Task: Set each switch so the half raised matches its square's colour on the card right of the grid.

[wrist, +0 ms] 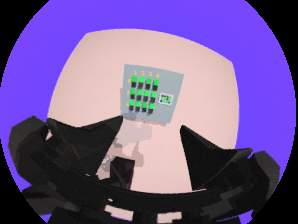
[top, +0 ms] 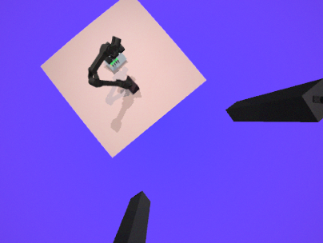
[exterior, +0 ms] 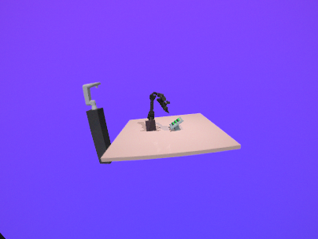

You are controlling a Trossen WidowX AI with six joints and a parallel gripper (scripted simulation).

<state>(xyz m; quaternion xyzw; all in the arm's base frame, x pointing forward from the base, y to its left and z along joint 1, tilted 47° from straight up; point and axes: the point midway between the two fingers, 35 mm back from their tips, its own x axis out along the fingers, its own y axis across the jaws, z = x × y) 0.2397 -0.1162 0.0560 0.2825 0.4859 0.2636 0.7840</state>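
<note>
From above, the black arm (top: 103, 68) bends over a pale pink table (top: 168, 80), and its gripper (top: 116, 48) hangs over the small grey panel (top: 116, 64) of switches, where a streak of green shows. The arm's shadow falls across the table below it. Two dark posts, one (top: 280, 101) at the right edge and another (top: 133, 220) at the bottom, stand off the table.

From the side, the arm rises from a dark base (exterior: 150, 125) and folds forward, with the gripper (exterior: 165, 106) pointing down, well above the panel (exterior: 175, 123). The panel sits tilted on the table (exterior: 189, 145), just beside the base. A black post (exterior: 98, 135) with a grey bracket (exterior: 90, 92) stands at the table's left corner.

Through the wrist camera, the two fingers are spread wide with nothing between them. Between and beyond them lies the panel (wrist: 169, 83), its grid of switches (wrist: 143, 95) showing green and dark halves. The small card (wrist: 165, 99) sits to the right of the grid; its squares are too small to read.
</note>
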